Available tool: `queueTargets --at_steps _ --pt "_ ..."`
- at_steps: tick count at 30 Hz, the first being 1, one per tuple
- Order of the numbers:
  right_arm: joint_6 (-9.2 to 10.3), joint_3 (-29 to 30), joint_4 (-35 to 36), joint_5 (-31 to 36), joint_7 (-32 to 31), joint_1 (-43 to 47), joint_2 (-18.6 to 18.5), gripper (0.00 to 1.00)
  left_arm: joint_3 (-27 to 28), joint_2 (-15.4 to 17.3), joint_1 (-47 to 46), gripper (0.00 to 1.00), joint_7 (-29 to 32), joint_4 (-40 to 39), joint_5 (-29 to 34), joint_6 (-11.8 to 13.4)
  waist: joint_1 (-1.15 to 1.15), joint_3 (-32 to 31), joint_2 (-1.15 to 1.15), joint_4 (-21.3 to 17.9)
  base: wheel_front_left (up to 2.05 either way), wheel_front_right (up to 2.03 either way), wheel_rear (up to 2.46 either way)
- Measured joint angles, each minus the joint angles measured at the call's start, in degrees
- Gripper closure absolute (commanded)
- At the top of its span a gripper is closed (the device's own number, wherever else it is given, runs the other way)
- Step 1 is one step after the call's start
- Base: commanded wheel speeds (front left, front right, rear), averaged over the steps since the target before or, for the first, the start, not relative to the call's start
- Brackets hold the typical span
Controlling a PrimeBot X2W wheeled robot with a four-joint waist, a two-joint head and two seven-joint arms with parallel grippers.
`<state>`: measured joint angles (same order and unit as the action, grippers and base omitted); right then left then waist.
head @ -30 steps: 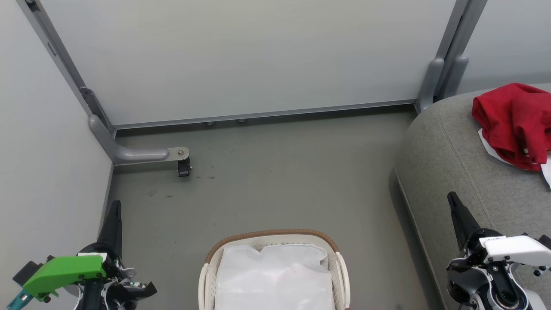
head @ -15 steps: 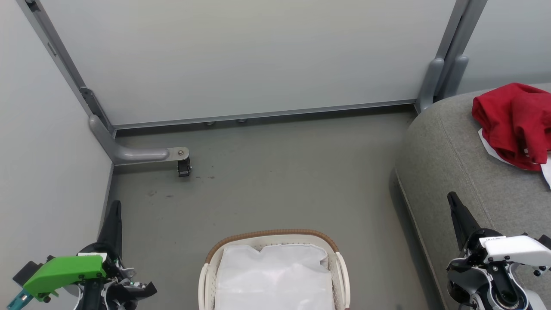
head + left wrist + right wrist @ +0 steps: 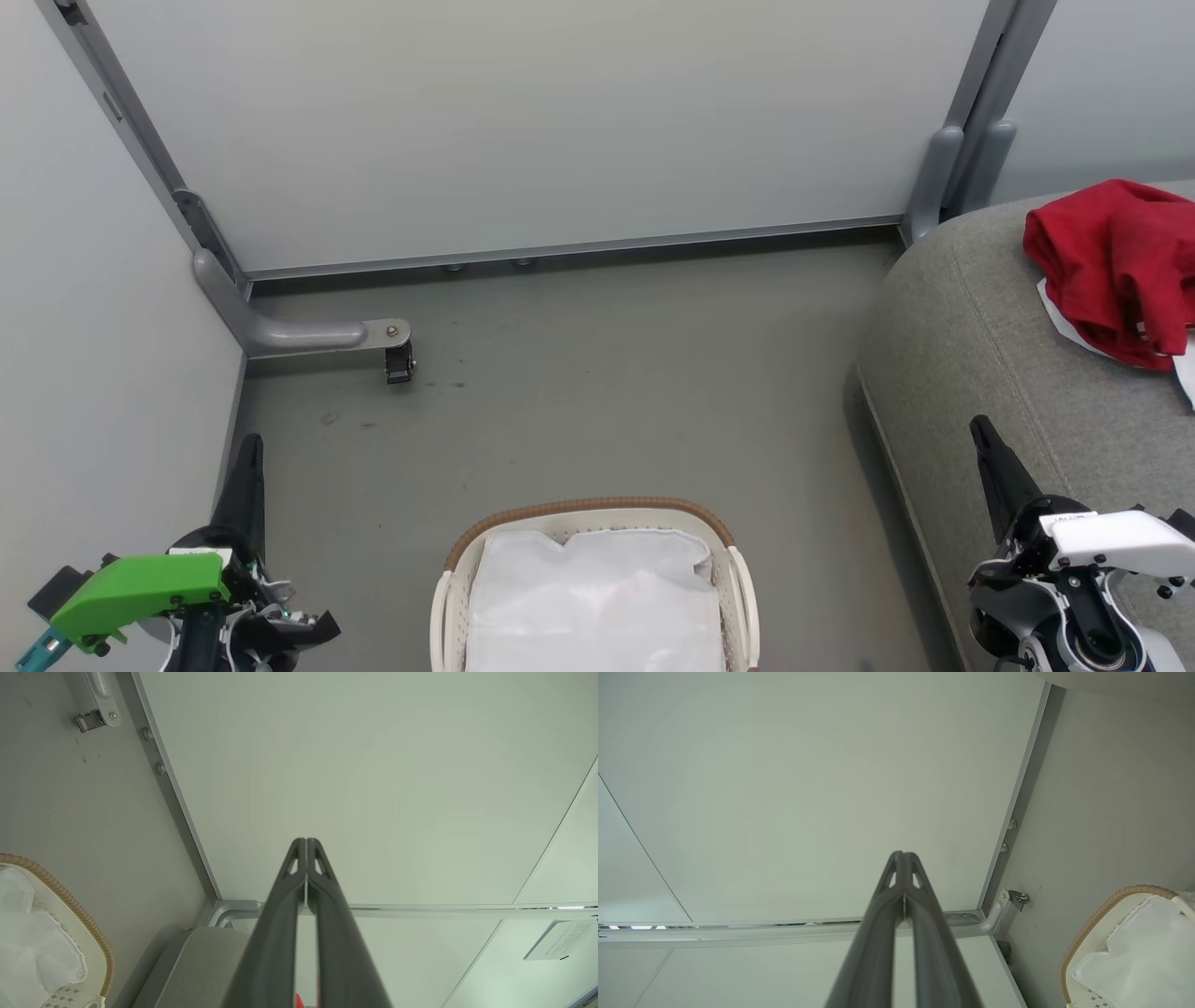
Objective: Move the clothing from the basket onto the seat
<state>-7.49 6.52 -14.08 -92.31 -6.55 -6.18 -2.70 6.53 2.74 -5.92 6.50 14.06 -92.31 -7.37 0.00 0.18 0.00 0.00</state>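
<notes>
Right of the basket (image 3: 588,509), farther back on the seat (image 3: 980,327), heaped red clothing (image 3: 1111,266). Inside the basket, white liner (image 3: 597,597). Left of the basket, left tool (image 3: 250,446), narrow, fingers pressed together, empty; right of it, right tool (image 3: 980,429), likewise.

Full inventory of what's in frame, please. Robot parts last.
basket: 1, white with brown rim, on the floor, bottom centre
liner: 1, white, inside the basket
clothing: 1 heap, red, on the seat, far right
seat: 1, grey, right side
caster: 1, black, on a grey foot, far left
wall panels: several, pale grey, left and back
floor: grey, middle
left gripper: 1, dark, shut, lower left
right gripper: 1, dark, shut, lower right
</notes>
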Motion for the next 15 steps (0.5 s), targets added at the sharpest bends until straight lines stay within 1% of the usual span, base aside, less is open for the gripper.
queueTargets --at_steps 15 --pt "0.0 0.0 0.0 0.0 0.0 0.0 -0.01 1.0 0.0 0.0 0.0 1.0 0.0 0.0 -0.01 0.0 0.0 0.0 0.0 0.0 0.0 0.0 0.0"
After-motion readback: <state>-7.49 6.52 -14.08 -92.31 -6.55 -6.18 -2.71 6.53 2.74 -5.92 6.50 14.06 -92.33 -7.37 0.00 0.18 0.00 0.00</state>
